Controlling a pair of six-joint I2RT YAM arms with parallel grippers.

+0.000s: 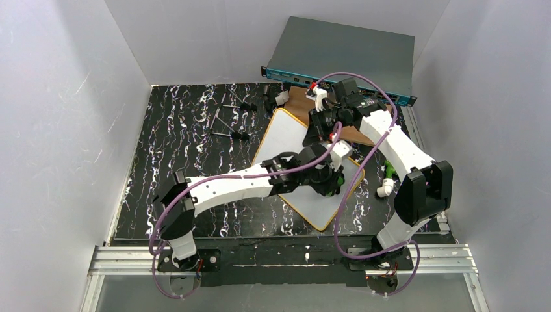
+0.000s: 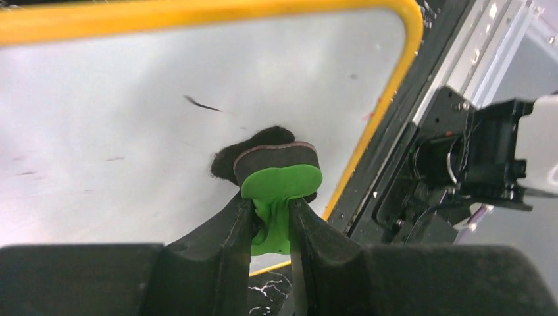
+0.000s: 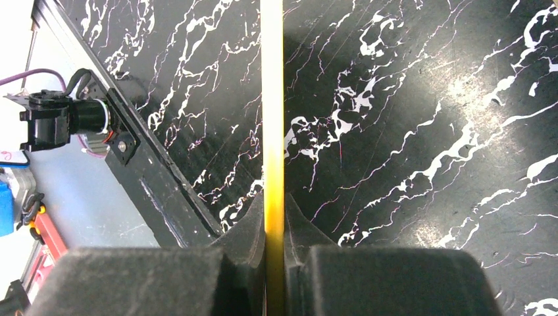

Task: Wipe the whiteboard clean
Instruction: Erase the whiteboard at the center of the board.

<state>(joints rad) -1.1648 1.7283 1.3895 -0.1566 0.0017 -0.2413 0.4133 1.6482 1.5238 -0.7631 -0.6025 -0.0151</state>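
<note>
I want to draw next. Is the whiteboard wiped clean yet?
Not quite. The whiteboard is mostly white, but a short dark streak shows near the eraser in the left fingers. Other parts are hidden from view.

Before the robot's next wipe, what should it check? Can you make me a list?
1. Left gripper shut on the green eraser: ok.
2. Eraser's black felt resting on the whiteboard: ok, it seems so.
3. Right gripper clamped on the board's yellow frame: ok.
4. Board wiped clean: not ok, there is a dark streak.
5. Board under the left arm clean: cannot tell, hidden.
</note>
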